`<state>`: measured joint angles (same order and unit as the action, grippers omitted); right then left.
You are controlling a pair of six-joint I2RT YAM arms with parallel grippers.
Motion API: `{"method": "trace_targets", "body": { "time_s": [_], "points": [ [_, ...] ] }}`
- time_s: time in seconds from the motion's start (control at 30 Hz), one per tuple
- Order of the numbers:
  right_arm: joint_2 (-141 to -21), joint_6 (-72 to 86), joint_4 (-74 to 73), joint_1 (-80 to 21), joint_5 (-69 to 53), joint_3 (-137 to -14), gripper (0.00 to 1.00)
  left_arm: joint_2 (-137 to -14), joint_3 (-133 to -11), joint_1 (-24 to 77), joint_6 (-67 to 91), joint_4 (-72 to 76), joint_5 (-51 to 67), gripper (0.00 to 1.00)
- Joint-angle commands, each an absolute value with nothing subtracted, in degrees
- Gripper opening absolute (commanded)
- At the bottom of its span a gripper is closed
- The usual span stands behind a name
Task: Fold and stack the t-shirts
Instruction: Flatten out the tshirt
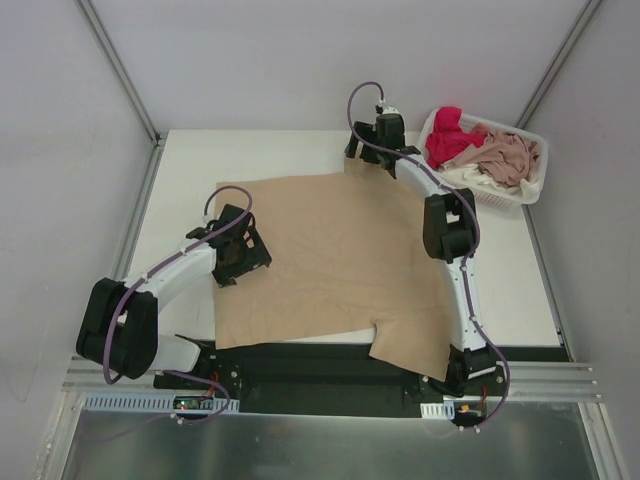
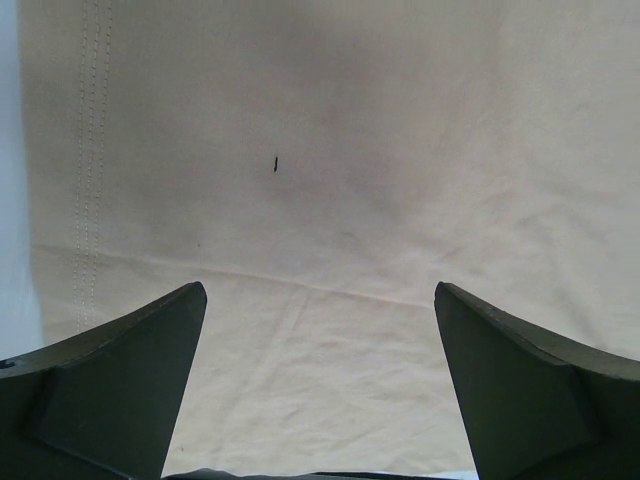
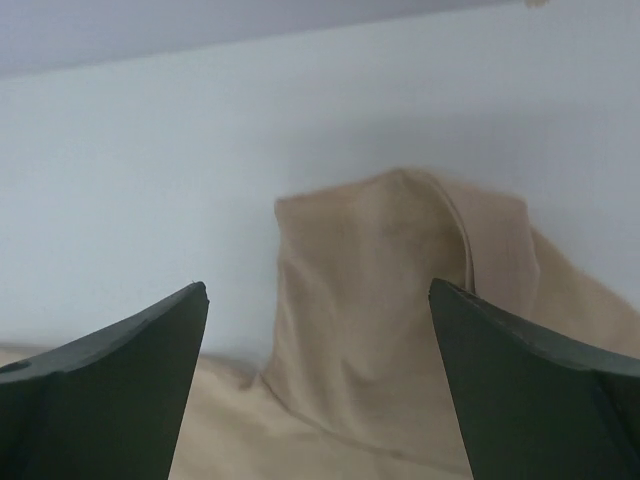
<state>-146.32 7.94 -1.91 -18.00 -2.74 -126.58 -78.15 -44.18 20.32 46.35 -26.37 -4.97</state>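
Note:
A large tan-beige t-shirt (image 1: 335,260) lies spread flat on the table, one sleeve hanging over the near edge. My left gripper (image 1: 243,250) is open and empty, low over the shirt's left edge; its view shows flat tan cloth (image 2: 330,200) with a stitched hem at the left. My right gripper (image 1: 372,150) is open and empty at the shirt's far right corner; a bunched tan sleeve (image 3: 400,300) stands between its jaws, not gripped. Bright red-pink (image 1: 450,135), dusty pink (image 1: 510,155) and white (image 1: 470,178) shirts lie crumpled in the basket.
A white plastic lattice basket (image 1: 535,185) stands at the table's far right corner. White table surface (image 1: 180,190) shows left of the shirt and at the far edge. Grey walls enclose the table on three sides.

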Motion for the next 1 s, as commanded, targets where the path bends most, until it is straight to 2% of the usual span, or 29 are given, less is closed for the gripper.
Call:
{"method": "trace_targets", "body": {
  "time_s": [0.0,0.13,0.4,0.53,0.63,0.97],
  "points": [
    [-129.48,0.80,-7.81,-19.60,-3.43,-120.17,0.97,-74.45,-43.77,20.74,47.28,-26.72,-4.83,0.99],
    [-118.07,1.14,-9.05,-19.86,-1.94,-107.07,0.97,-72.51,-43.50,20.74,47.55,-26.63,-5.10,0.99],
    [-103.82,5.80,-15.64,-21.35,2.45,-82.67,0.97,-72.15,-44.21,20.74,46.58,-26.72,-5.62,0.99],
    [-97.39,5.63,-21.50,-21.97,6.85,-75.51,0.97,-75.58,-46.05,20.74,46.49,-26.63,-6.15,0.99],
    [-98.60,5.28,-27.49,-21.97,10.46,-75.50,0.97,-79.97,-48.51,20.65,46.41,-26.63,-6.42,0.99],
    [-106.96,6.59,-31.73,-23.20,4.23,-78.31,0.97,-92.37,-51.60,13.46,46.41,-26.81,-5.10,0.99]
  ]
}}
